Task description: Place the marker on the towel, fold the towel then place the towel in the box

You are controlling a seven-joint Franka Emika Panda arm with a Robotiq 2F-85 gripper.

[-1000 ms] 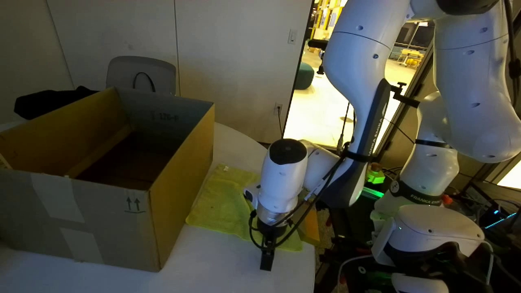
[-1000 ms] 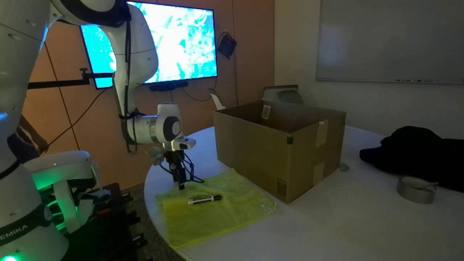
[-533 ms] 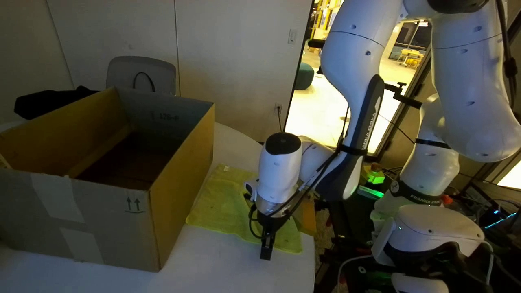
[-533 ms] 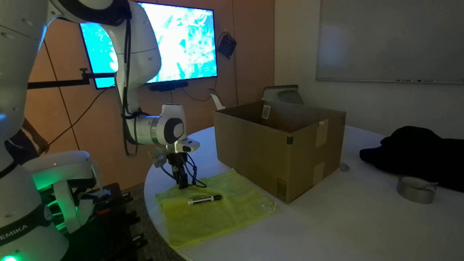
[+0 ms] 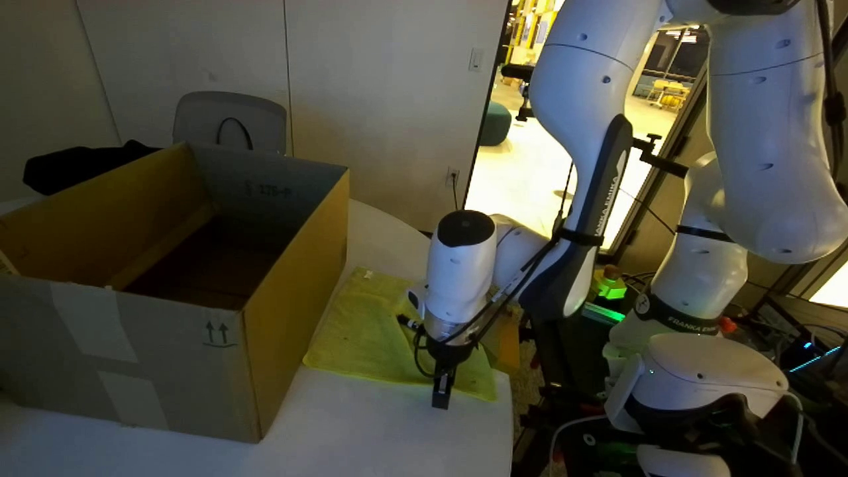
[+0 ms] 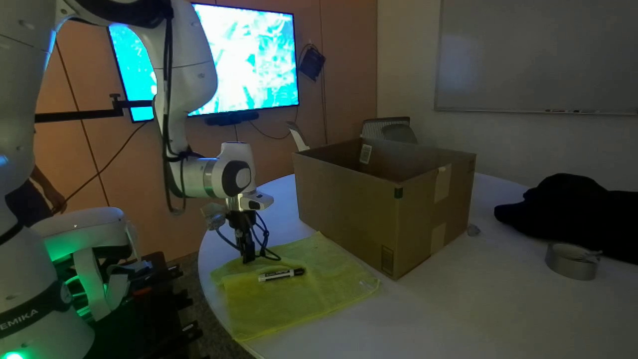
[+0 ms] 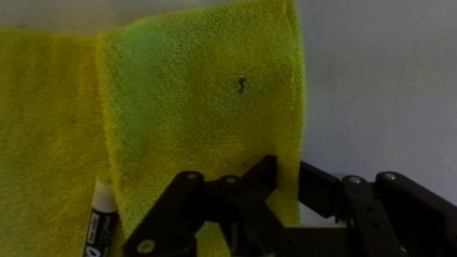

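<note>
In the wrist view, the tool (image 7: 287, 165), its jaws parted, straddled an edge of the yellow towel (image 7: 203, 92), on which the dry-erase marker (image 7: 100, 225) lay leftward, roughly parallel to that edge.

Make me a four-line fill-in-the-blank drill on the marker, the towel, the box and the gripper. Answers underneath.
1. The marker lies on the ____, not directly on the table.
2. The towel is ____ in colour.
3. In an exterior view, the two arrows printed on the box point ____.
4. In the wrist view, a strip of towel shows ____ the fingers of the gripper, one on each side.

Missing words: towel; yellow; up; between.
</note>
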